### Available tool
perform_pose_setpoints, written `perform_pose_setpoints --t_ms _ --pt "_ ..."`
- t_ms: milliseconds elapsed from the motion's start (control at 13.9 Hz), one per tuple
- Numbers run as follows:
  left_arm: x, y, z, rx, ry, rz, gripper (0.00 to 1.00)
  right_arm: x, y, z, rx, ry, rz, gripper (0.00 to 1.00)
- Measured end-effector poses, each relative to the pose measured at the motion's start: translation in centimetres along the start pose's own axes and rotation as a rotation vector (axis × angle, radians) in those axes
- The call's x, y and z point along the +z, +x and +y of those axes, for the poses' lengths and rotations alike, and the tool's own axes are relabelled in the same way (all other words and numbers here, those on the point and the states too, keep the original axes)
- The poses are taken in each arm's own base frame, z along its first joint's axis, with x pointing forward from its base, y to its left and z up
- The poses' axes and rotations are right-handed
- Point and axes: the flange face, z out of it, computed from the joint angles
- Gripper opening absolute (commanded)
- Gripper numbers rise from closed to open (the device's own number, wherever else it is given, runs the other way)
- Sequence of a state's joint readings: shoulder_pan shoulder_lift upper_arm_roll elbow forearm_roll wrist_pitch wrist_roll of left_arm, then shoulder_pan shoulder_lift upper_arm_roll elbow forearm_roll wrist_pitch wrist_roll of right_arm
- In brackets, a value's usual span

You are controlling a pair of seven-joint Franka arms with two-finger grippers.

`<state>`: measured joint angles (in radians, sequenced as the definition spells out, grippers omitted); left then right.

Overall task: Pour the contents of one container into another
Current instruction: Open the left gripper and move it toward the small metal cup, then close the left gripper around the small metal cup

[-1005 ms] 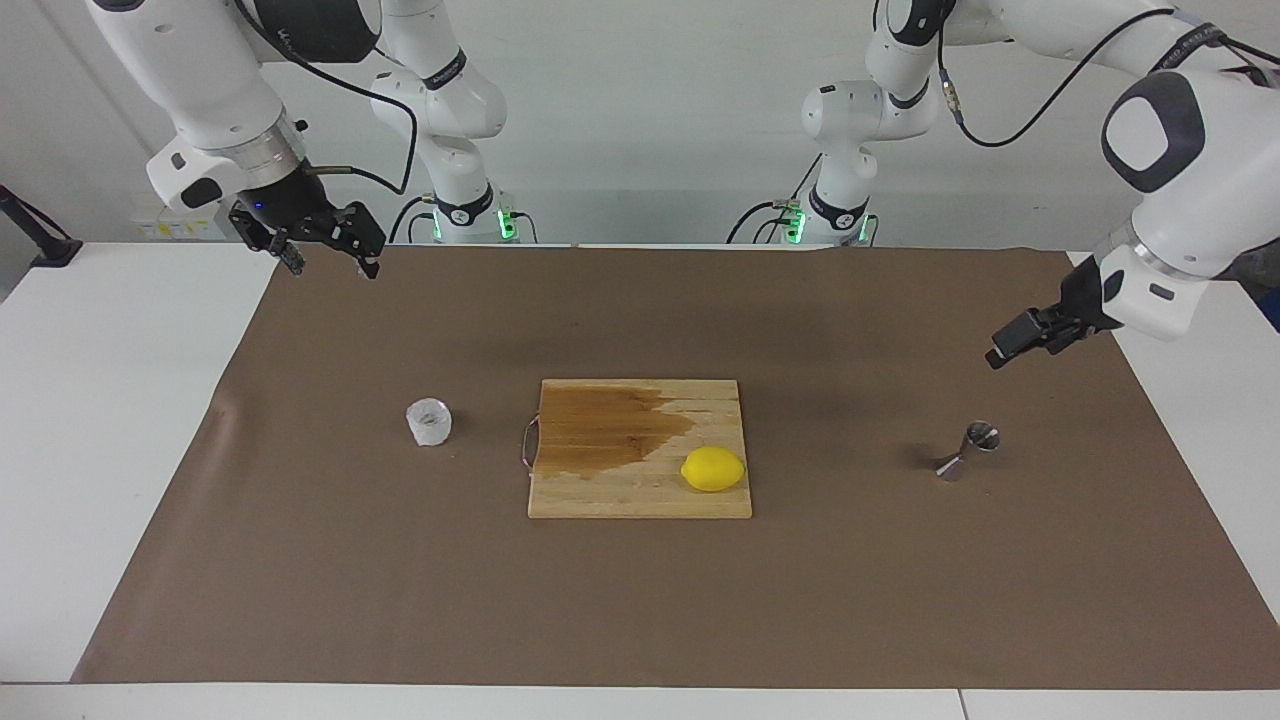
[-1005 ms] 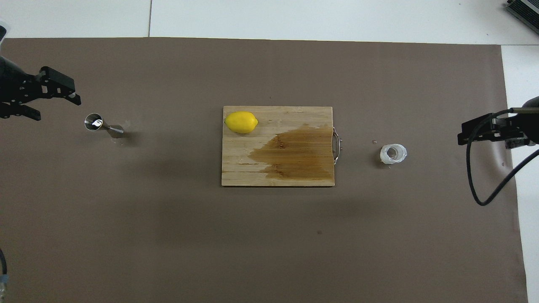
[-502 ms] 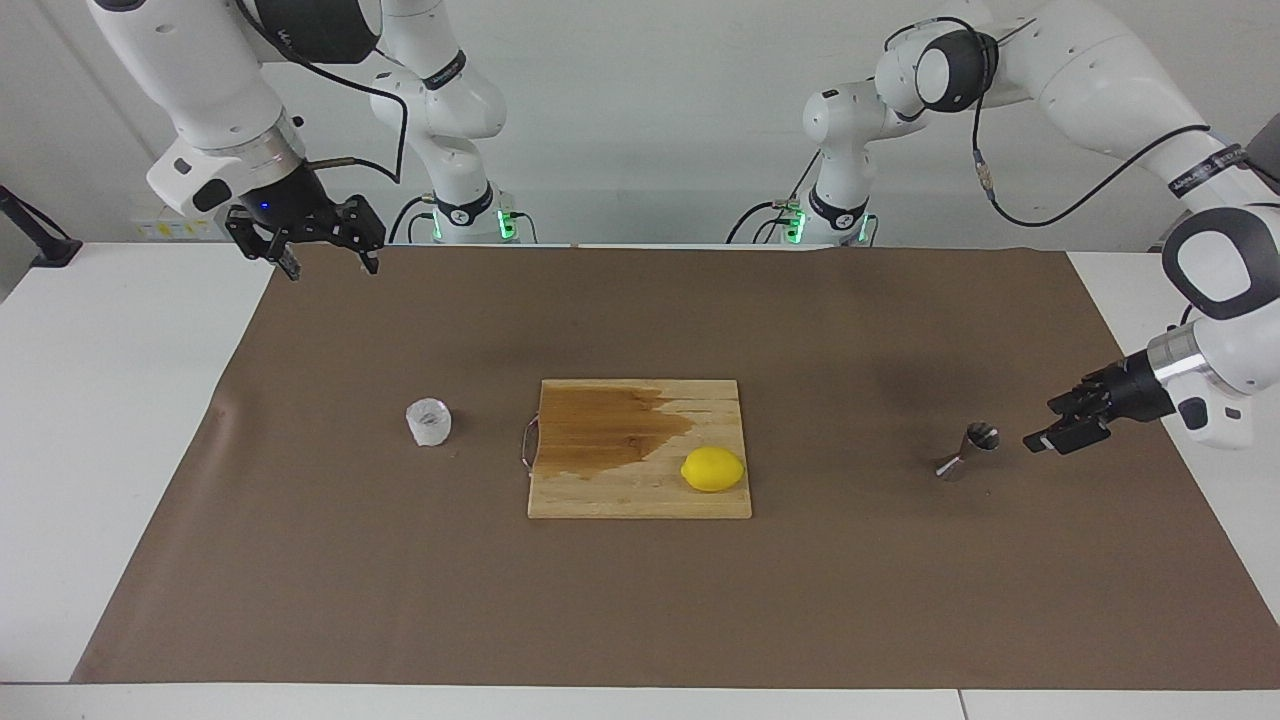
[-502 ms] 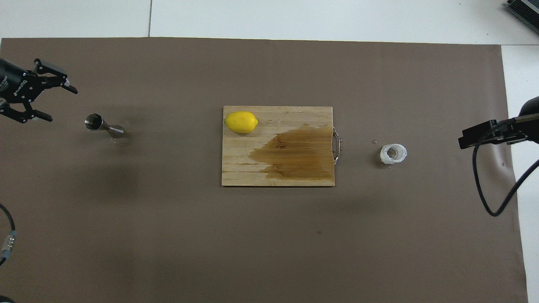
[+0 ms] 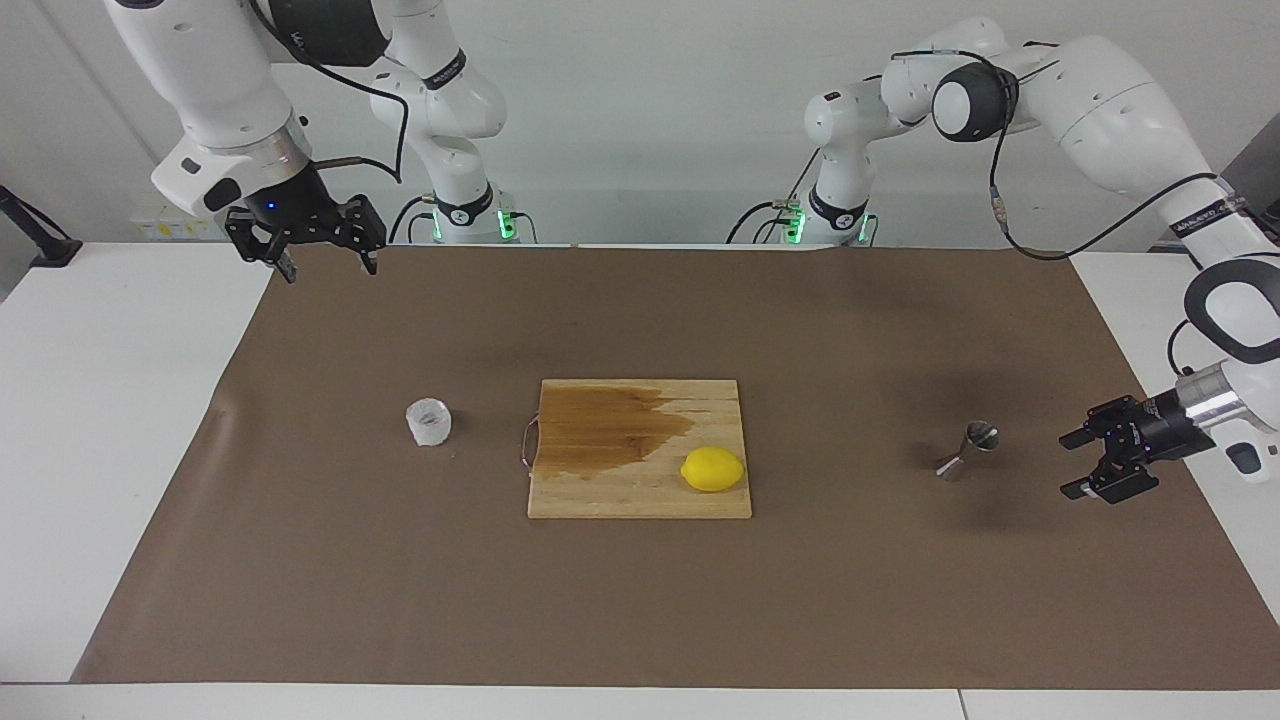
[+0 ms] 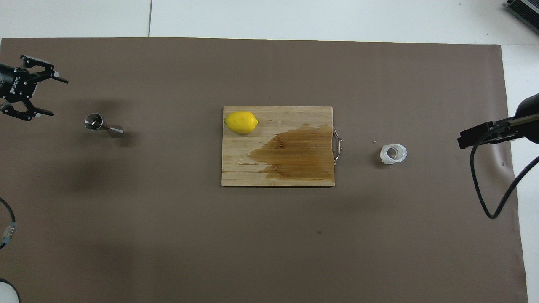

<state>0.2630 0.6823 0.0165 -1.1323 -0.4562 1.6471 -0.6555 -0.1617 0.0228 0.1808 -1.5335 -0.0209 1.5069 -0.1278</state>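
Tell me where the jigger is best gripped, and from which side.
Probably at the narrow waist of the jigger, coming in level from the left arm's end of the table. It stands upright, two cones meeting there, and the open left end effector is already beside it.

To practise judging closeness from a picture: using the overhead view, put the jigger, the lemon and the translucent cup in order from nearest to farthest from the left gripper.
From the left gripper, at the left arm's end of the table:
1. Jigger, just beside it on the brown mat.
2. Lemon, on the cutting board mid-table.
3. Translucent cup, toward the right arm's end.
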Motion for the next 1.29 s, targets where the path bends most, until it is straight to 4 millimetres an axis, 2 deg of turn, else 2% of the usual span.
perform_pose_setpoints --t_ms 144,502,646,933,1292 --pt "0.8 0.4 -0.1 -0.026 -0.032 0.001 1.00 0.0 0.0 -0.1 -0.002 0.000 0.000 1.00" --pt "3.3 1.0 -1.9 -0.111 -0.114 -0.029 1.00 -0.1 0.1 -0.1 -0.002 -0.001 0.007 1.00" --pt "4.3 1.0 -3.0 -0.188 -0.157 -0.086 1.00 -0.1 0.1 0.0 -0.001 -0.001 0.007 1.00" --pt "5.7 2.8 -6.2 -0.355 -0.229 -0.198 1.00 -0.1 0.0 0.7 0.012 0.000 0.007 1.00" --pt "9.9 2.5 -8.2 -0.487 -0.257 -0.330 1.00 0.0 0.0 0.8 0.015 0.000 0.007 1.00"
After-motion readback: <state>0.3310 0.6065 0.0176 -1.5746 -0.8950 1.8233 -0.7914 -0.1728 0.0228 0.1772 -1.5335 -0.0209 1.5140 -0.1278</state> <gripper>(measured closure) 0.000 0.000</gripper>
